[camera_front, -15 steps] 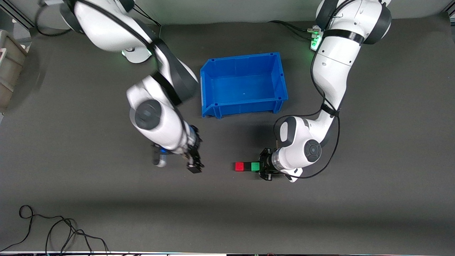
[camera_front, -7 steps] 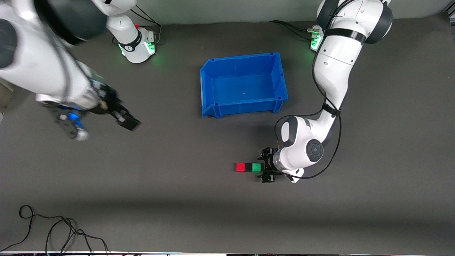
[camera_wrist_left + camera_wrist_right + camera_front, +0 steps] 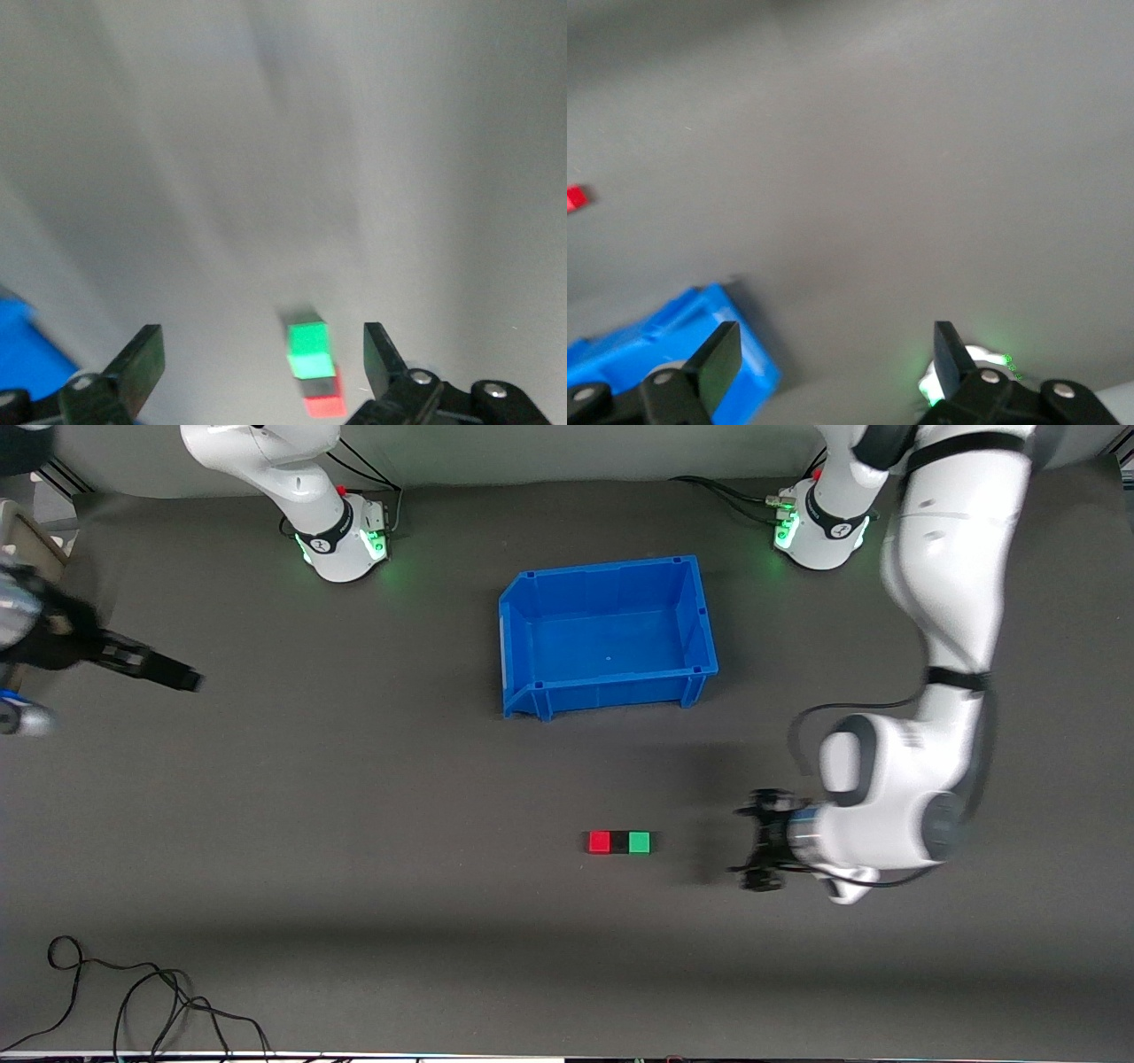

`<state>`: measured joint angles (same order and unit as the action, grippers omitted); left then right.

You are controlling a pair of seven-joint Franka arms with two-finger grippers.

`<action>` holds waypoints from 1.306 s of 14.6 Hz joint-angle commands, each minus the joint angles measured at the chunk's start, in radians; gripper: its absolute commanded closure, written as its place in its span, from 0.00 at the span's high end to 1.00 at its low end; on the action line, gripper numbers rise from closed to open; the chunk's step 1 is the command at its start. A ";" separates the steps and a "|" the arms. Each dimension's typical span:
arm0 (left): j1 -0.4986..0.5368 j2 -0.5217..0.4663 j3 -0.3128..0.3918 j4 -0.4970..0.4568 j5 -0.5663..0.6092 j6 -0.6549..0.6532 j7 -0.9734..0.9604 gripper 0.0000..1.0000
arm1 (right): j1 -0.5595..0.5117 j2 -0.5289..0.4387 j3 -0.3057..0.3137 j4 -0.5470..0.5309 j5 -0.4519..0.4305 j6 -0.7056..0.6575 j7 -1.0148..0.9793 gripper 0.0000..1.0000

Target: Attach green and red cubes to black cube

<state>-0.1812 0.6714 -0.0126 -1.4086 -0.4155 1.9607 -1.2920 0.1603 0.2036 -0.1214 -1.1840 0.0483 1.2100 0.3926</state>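
The red cube (image 3: 600, 841), black cube (image 3: 619, 842) and green cube (image 3: 639, 841) lie joined in a row on the surface (image 3: 354, 868). The row's long axis points at the left gripper (image 3: 751, 841), fingers wide and empty, near its green end. The right gripper (image 3: 190, 683), fingers spread, is well apart.

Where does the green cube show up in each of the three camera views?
Front view: green cube on the mat, nearer the camera than the blue bin.
Left wrist view: green cube low in the picture, between the open fingers.
Right wrist view: not in it.
Shared landmark: the red cube.
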 commanded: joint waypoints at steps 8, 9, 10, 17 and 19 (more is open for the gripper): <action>0.270 -0.448 -0.007 -0.203 0.233 -0.339 0.788 1.00 | 0.016 -0.070 -0.037 -0.327 -0.080 0.351 -0.172 0.95; 0.270 -0.492 -0.009 -0.220 0.294 -0.356 0.836 1.00 | 0.015 -0.072 -0.037 -0.332 -0.077 0.365 -0.191 0.95; 0.264 -0.521 -0.010 -0.227 0.344 -0.379 0.879 1.00 | 0.013 -0.073 -0.038 -0.333 -0.077 0.365 -0.201 0.95; 0.217 -0.661 -0.009 -0.210 0.366 -0.378 1.152 1.00 | 0.015 -0.073 -0.063 -0.336 -0.073 0.379 -0.202 0.95; 0.183 -0.685 -0.009 -0.210 0.395 -0.376 1.166 1.00 | 0.015 -0.072 -0.063 -0.338 -0.073 0.387 -0.202 0.95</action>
<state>0.0445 0.0221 -0.0277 -1.5899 -0.0604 1.5579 -0.1640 0.1671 0.1600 -0.1799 -1.4836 -0.0106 1.5678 0.2112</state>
